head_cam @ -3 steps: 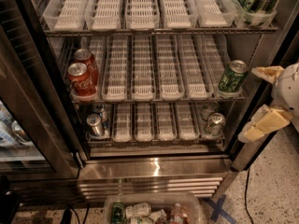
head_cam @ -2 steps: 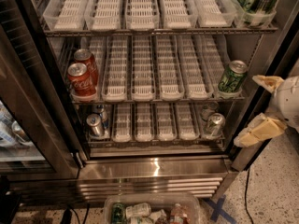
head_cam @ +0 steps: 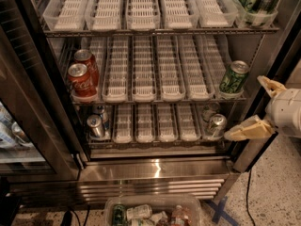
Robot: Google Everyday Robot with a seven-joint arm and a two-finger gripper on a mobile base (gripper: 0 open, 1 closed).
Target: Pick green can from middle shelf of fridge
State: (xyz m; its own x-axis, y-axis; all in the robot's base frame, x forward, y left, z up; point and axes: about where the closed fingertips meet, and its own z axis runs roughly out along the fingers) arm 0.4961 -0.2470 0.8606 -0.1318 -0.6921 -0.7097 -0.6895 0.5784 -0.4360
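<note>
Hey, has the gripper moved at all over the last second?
Yes. The open gripper, at the right, has shifted leftward toward the fridge, nearer the green can, which stayed put.

Two red cola cans (head_cam: 78,79) stand one behind the other at far left, one level below the top rack (head_cam: 155,31). The bottom rack (head_cam: 155,144) holds two left silver cans (head_cam: 96,125) and two right silver cans (head_cam: 216,125). The front right one sits just left of the gripper (head_cam: 258,108), which is at the right door edge. A clear bin (head_cam: 155,197) of bottles rests on the speckled floor (head_cam: 277,187), near a blue tape cross (head_cam: 219,211).
</note>
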